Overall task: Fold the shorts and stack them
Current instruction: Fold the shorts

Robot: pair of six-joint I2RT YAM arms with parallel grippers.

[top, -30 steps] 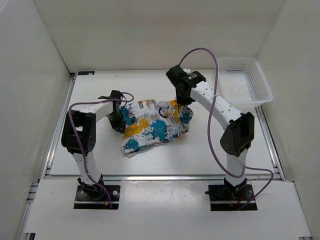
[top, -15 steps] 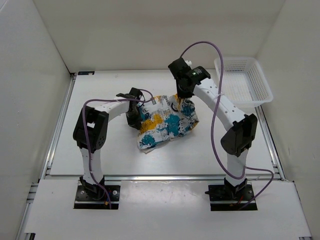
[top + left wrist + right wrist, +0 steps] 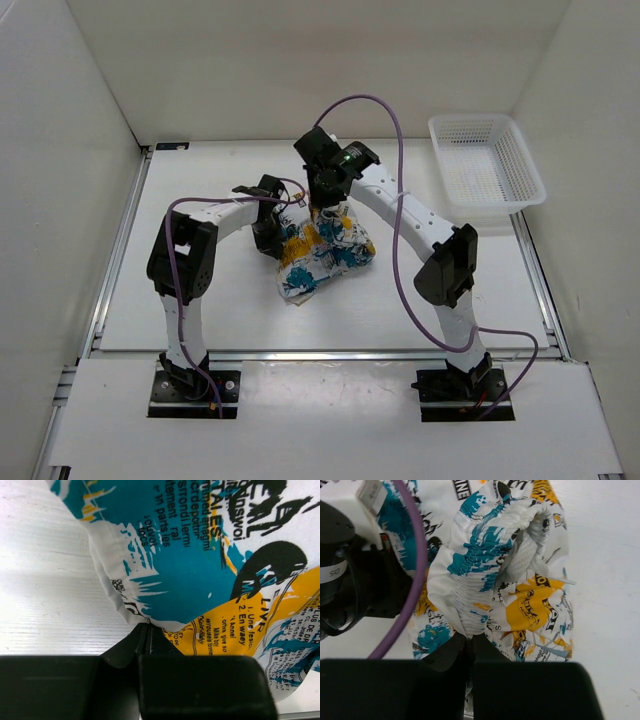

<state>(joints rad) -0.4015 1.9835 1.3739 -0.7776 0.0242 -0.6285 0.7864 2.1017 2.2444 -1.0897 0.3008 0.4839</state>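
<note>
Mid-fold here, I reckon. The shorts [image 3: 322,255] sit bunched up around the middle of the table [image 3: 200,310], well apart from the white mesh basket [image 3: 485,165] in the far right corner. My left gripper [image 3: 148,630] is clamped on a hem-like edge of the printed fabric, low against the table. My right gripper [image 3: 469,639] is pinched tight on the gathered elastic waistband, with the cloth hanging in a lump under it, right next to the left one. Next move, I'd guess: lay the right-hand edge down over the left so the edges line up, then let go. It's floppy stuff, so it could easily crumple instead of lying flat.
</note>
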